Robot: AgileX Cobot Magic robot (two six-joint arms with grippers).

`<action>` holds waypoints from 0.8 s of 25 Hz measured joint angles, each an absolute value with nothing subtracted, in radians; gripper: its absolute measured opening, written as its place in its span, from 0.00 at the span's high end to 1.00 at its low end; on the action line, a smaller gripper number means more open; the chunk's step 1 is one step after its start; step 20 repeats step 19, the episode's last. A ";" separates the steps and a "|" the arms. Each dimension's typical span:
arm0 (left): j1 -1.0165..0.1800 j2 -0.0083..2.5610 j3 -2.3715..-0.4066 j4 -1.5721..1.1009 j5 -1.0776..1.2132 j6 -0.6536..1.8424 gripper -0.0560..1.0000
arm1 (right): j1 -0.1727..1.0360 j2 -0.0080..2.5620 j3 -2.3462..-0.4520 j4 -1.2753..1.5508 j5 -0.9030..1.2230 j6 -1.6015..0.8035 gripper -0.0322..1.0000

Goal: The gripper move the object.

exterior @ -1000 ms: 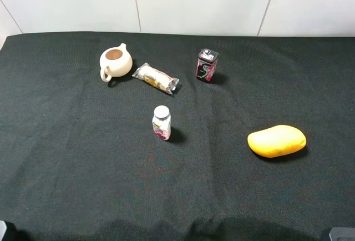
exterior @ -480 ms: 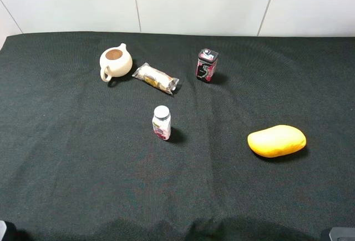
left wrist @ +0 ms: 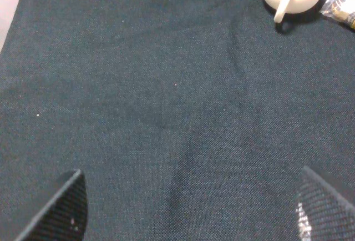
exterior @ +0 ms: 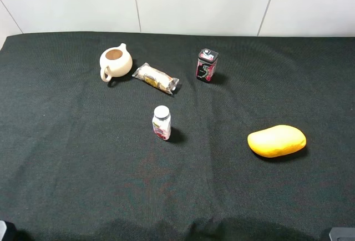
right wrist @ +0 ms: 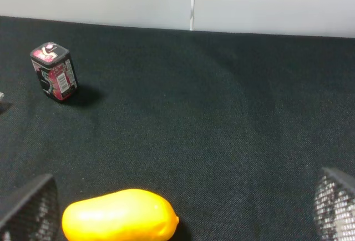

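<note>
Both grippers parked at the near edge, cream teapot untouched.

We see the small round cream ceramic teapot [exterior: 115,62] upright in the upper left of the overhead frame, just beside a clear-wrapped snack bar [exterior: 156,78]. Left gripper [left wrist: 188,207] and right gripper [right wrist: 186,207] both have jaws spread wide, holding nothing. Yellow mango-shaped thing [exterior: 276,140] sits lower right.

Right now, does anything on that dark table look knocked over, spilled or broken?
Nothing stands out. The teapot sits upright with no lid on it, the small bottle and the red-and-black box stand upright, and the snack packet and the yellow mango-shaped thing lie flat. No spills show on the cloth.
</note>
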State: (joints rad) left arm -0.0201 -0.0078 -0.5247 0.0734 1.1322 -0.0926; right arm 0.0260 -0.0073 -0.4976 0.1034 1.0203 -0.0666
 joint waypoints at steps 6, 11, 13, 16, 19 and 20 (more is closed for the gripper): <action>-0.020 -0.008 -0.512 0.077 1.065 -0.079 0.19 | 0.026 -0.007 -0.498 0.103 1.020 -0.067 0.30; -0.020 -0.008 -0.508 0.077 1.042 -0.045 0.19 | 0.026 -0.007 -0.498 0.103 1.020 -0.067 0.30; -0.020 -0.008 -0.508 0.078 1.040 -0.042 0.19 | 0.026 -0.007 -0.498 0.103 1.020 -0.067 0.30; -0.020 -0.008 -0.508 0.078 1.040 -0.040 0.19 | 0.026 -0.007 -0.498 0.103 1.020 -0.067 0.30; -0.020 -0.008 -0.508 0.078 1.040 -0.039 0.19 | 0.026 -0.007 -0.498 0.103 1.020 -0.067 0.30; -0.020 -0.008 -0.508 0.078 1.040 -0.039 0.19 | 0.026 -0.007 -0.498 0.103 1.020 -0.067 0.30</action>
